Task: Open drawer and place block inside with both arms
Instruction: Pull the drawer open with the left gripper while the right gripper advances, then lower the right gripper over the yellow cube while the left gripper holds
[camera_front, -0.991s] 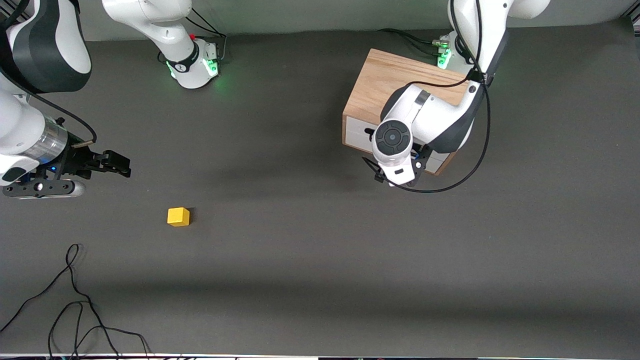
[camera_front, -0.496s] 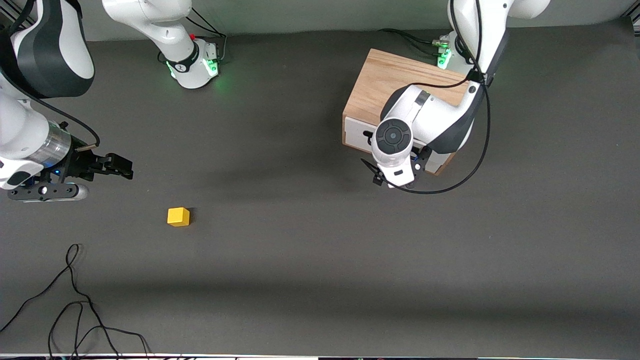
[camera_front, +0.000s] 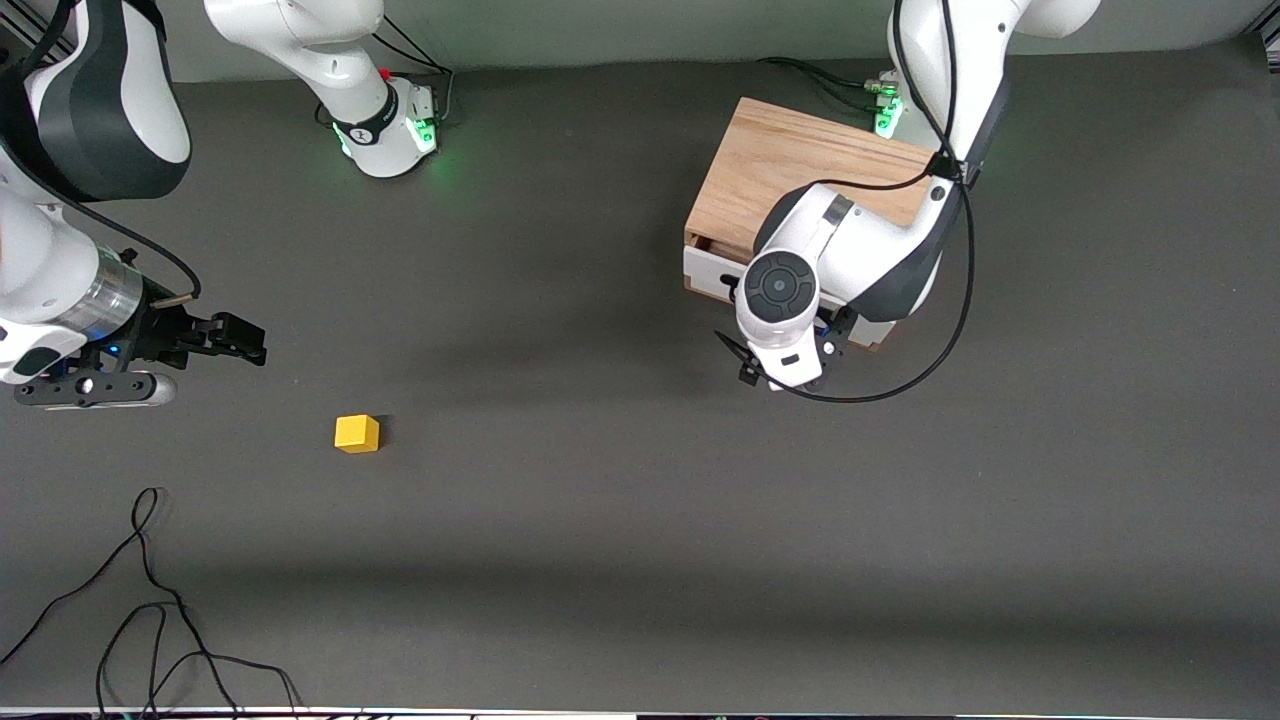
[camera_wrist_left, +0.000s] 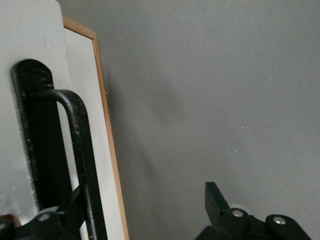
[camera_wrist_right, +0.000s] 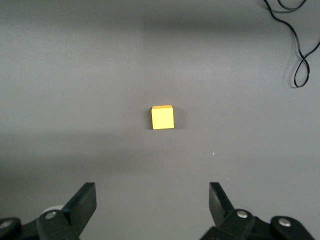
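R grip (camera_wrist_right: 152, 187) wide, block (camera_wrist_right: 162, 117) at its 4 o'clock | L grip (camera_wrist_left: 142, 192) wide, at handle (camera_wrist_left: 82, 150) | drawer (camera_front: 712, 268) ajar, front faces 7 o'clock

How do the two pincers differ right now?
The right pincer is open and empty, up over bare table with the block untouched; the left pincer is down at the drawer, one finger hooked inside its black handle. The drawer shows a slight gap from the box. Both are black and two-fingered.
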